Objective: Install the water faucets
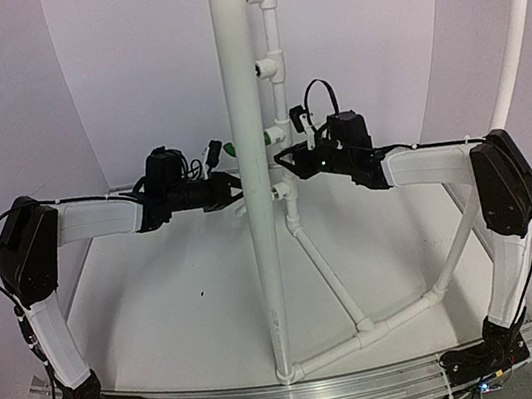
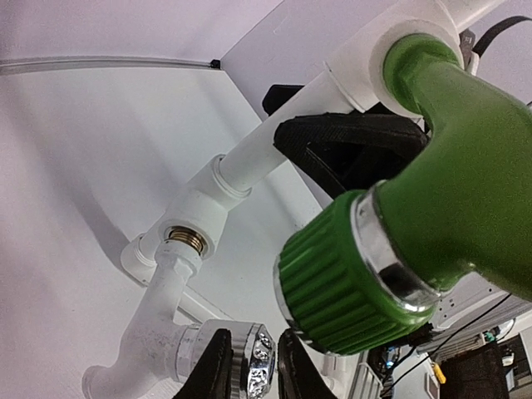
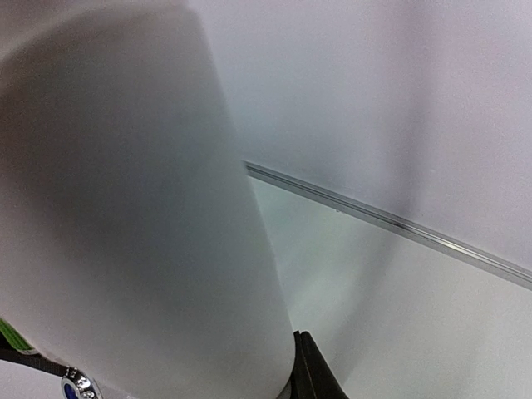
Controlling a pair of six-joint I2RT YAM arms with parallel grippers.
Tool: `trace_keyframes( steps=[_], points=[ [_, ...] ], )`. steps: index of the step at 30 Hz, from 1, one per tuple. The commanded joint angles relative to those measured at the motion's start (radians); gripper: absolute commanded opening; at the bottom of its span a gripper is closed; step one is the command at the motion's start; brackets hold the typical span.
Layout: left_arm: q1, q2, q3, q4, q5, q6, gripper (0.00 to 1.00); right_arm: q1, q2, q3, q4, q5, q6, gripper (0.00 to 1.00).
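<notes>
The green faucet (image 2: 465, 183) fills the right of the left wrist view, its end seated in a white tee outlet (image 2: 391, 41); from above it shows as a green bit (image 1: 231, 149) beside the thick post. The white faucet (image 2: 154, 332) lies below it, one end at a tee with a brass thread (image 2: 184, 238). My left gripper (image 2: 253, 370) is open at that faucet's chrome-ringed knob (image 2: 249, 362). My right gripper (image 1: 285, 161) has black fingers (image 2: 349, 141) on either side of the thin white pipe (image 2: 266, 145) between the tees. The right wrist view shows one fingertip (image 3: 309, 366).
A thick white post (image 1: 250, 161) stands in front of the thin riser with its tees (image 1: 270, 62). Slanted pipes (image 1: 335, 285) run along the table to a floor joint. A curved white pipe (image 1: 516, 18) rises at the right. A metal rail (image 1: 276, 390) borders the near edge.
</notes>
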Motion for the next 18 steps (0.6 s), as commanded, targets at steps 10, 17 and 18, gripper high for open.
trace_keyframes(
  steps=[10, 17, 18],
  points=[
    [-0.138, -0.037, -0.049, -0.202, 0.029, 0.215, 0.18, 0.043, 0.020, 0.048, 0.014, -0.143, 0.170, 0.00],
    [-0.145, -0.083, -0.077, -0.188, -0.046, 0.211, 0.35, 0.044, 0.019, 0.048, 0.014, -0.151, 0.168, 0.00],
    [-0.144, -0.100, -0.084, -0.171, -0.067, 0.192, 0.41, 0.044, 0.018, 0.046, 0.014, -0.152, 0.166, 0.00]
  ],
)
